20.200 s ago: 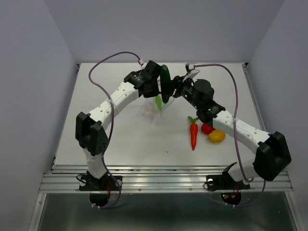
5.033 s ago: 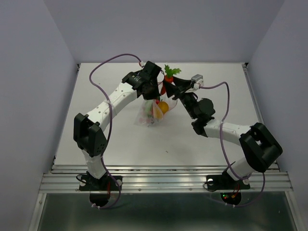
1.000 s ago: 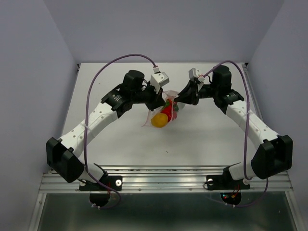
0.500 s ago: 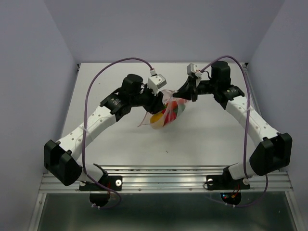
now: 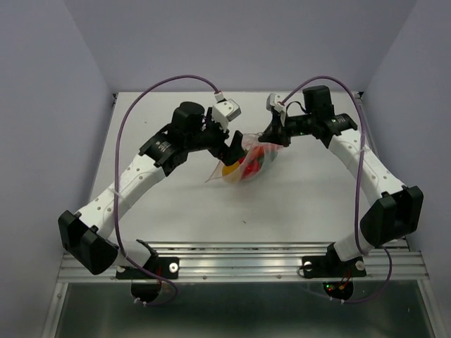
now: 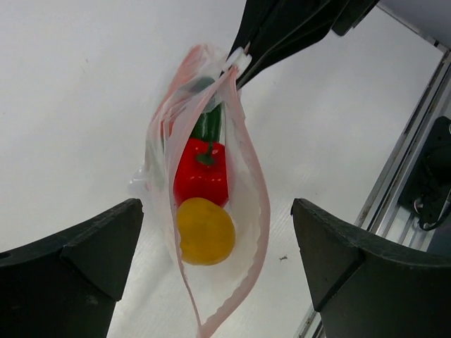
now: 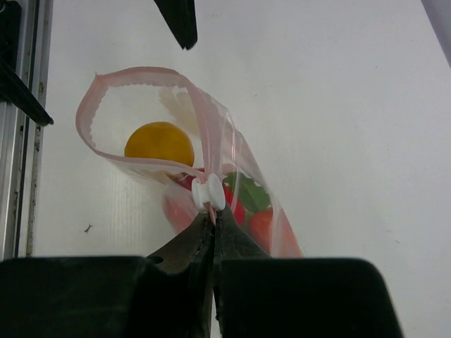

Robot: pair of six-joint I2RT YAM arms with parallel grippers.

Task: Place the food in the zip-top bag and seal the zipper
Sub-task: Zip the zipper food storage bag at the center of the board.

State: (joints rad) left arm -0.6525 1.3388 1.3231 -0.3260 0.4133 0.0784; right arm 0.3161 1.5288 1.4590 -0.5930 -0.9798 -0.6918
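The zip-top bag [image 5: 243, 160] hangs over the table's middle with its mouth gaping. Its pink zipper [image 7: 88, 120] is unsealed, and a white slider [image 7: 208, 192] sits at one end. My right gripper [image 7: 213, 217] is shut on the zipper strip just below that slider, which also shows at the right gripper [image 5: 271, 137] from above. Inside the bag lies the food: a yellow-orange round one [image 6: 205, 230], a red bell pepper [image 6: 201, 172], a dark green cucumber [image 6: 209, 123] and a carrot [image 7: 264, 227]. My left gripper [image 6: 217, 205] stands wide open, a finger on each side of the bag, touching nothing.
The white table [image 5: 176, 204] is walled by pale panels at the left, right and back. A metal rail [image 5: 239, 264] runs along its near edge by the arm bases. Purple cables arch over both arms.
My left gripper has opened and let go of the bag's edge, drawing back slightly. The bag now hangs from my right gripper alone, its mouth sagging open.
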